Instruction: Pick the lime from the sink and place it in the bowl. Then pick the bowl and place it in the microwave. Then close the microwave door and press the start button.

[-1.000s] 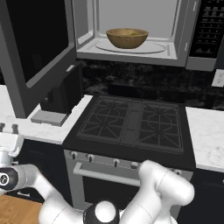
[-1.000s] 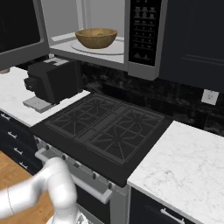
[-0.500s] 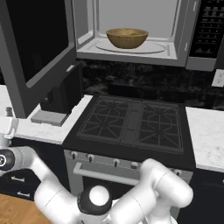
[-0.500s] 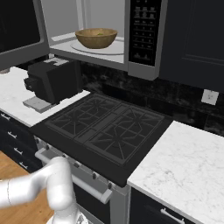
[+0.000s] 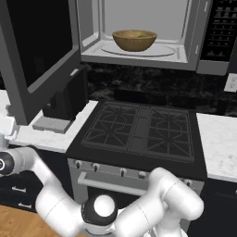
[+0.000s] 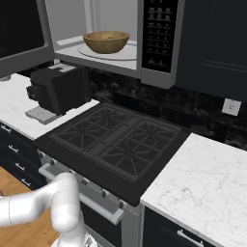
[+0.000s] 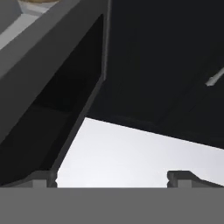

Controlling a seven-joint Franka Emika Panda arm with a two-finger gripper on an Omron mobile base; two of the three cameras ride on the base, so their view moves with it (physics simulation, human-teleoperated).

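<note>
No lettering can be read on the dark button panel (image 6: 157,34) of the large grey microwave (image 5: 139,37) – its wide dark-glass door (image 5: 39,51) hangs open, cut off at left – where the wide tan wooden bowl (image 5: 134,40) sits on the turntable, a yellow-green lime (image 6: 111,36) barely peeking inside, while the two-finger gripper (image 7: 111,177) – jaws spread wide, empty – faces the door.

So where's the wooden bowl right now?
The bowl sits on the round glass plate inside the open microwave, above the stove, in both base views.
</note>
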